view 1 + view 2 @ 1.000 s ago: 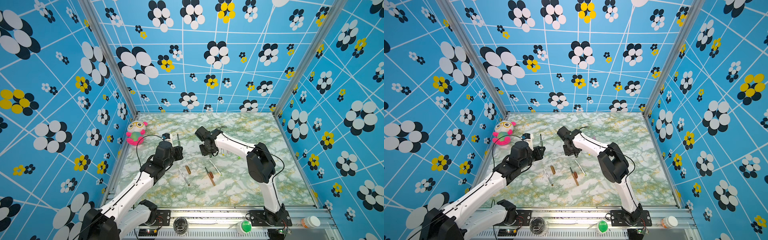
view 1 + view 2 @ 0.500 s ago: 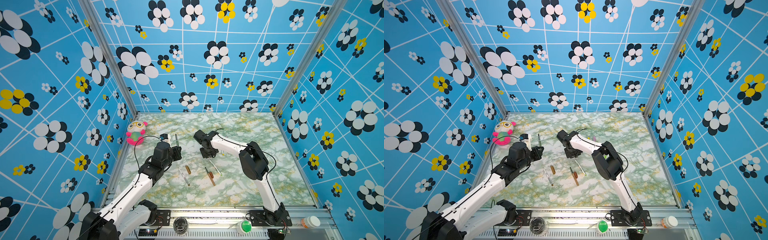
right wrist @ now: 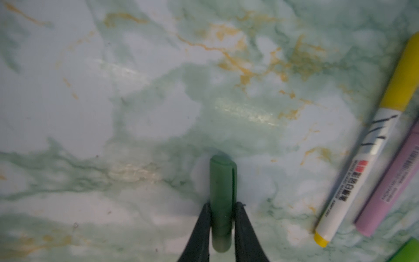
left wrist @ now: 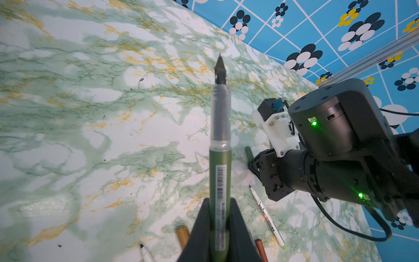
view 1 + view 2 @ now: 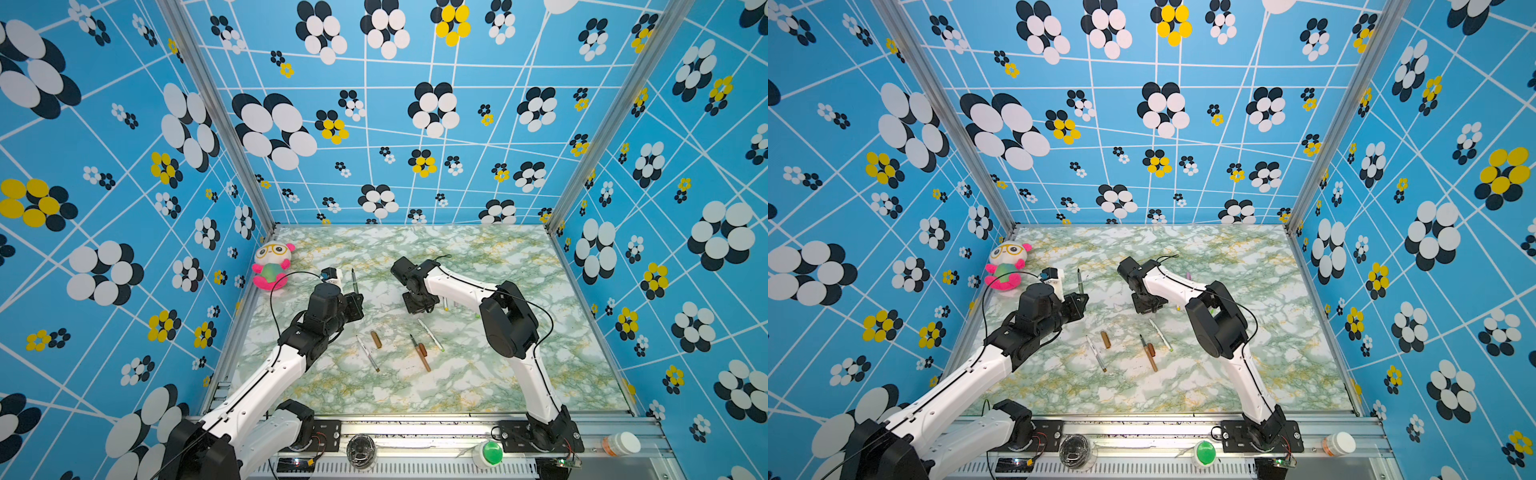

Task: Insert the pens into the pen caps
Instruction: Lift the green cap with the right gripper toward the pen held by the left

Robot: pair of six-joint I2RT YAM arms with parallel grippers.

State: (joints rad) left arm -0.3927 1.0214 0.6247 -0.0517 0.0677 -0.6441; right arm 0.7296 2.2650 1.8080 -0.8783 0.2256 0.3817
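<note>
"Fingers (image 4: 197, 231) of the left gripper (image 4: 219, 202): state?"

"Clamped on the dark green pen (image 4: 220, 172), low on its barrel. In both top views the pen (image 5: 354, 280) projects from the gripper toward 12 o'clock, nib end outermost."

"What does the left wrist view add?"

"Barcode label, clear neck section and dark pointed nib. In the top views the pen reads only as a thin dark line."

"Right gripper (image 3: 223, 205)?"

"Right wrist view: the fingers (image 3: 201, 229) stand on either side of the dark green cap (image 3: 223, 181), which lies on the table (image 5: 498, 374). In both top views the gripper (image 5: 419, 307), at 3 o'clock from the left gripper, hides the cap completely. The left wrist view shows one end of the cap (image 4: 249, 154) protruding from the jaws."

"Items beside it?"

"Right wrist view: a yellow-capped white pen (image 3: 362, 163) and a pink pen (image 3: 394, 181), side by side. The top views show only slivers of them behind the arm."

"Items shown whole in the top views only?"

"At 7 to 8 o'clock from the right gripper: a white pen (image 5: 368, 353) and a brown cap (image 5: 376, 339); at 6 o'clock: a brown pen (image 5: 420, 357) just beside a reddish-brown cap (image 5: 423, 348), and a green-ended white pen (image 5: 431, 334). A plush toy (image 5: 272, 266) sits at 10 o'clock from the left gripper; neither wrist view shows it."
</note>
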